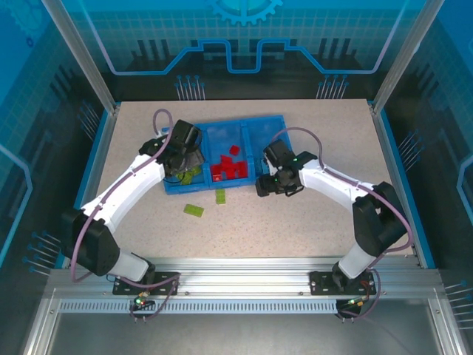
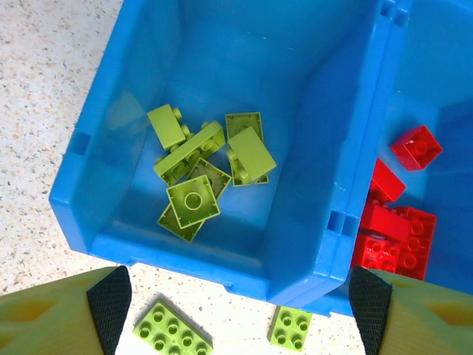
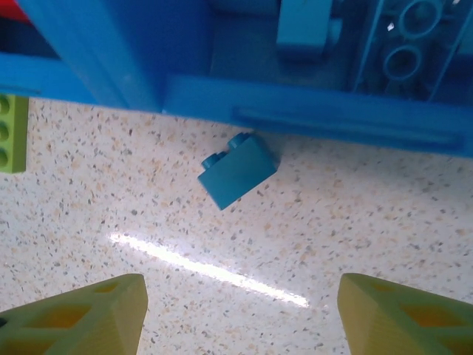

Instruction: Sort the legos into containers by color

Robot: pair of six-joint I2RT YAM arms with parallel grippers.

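Note:
The blue tray (image 1: 244, 120) holds lime green legos (image 2: 207, 166) in its left compartment and red legos (image 2: 395, 229) in the middle one. My left gripper (image 2: 236, 314) hangs open and empty over the tray's front left wall (image 2: 222, 255). Two green bricks (image 2: 171, 334) (image 2: 290, 327) lie on the table just in front of that wall, also visible from above (image 1: 194, 210) (image 1: 220, 196). My right gripper (image 3: 240, 310) is open and empty above a light blue brick (image 3: 238, 170) that lies on its side against the tray's front wall (image 3: 332, 118). Blue bricks (image 3: 303, 29) sit in the right compartment.
A green brick (image 3: 11, 133) shows at the left edge of the right wrist view. The speckled table (image 1: 295, 222) has free room in front of the tray. Blue side rails and a metal frame (image 1: 236, 270) bound the table.

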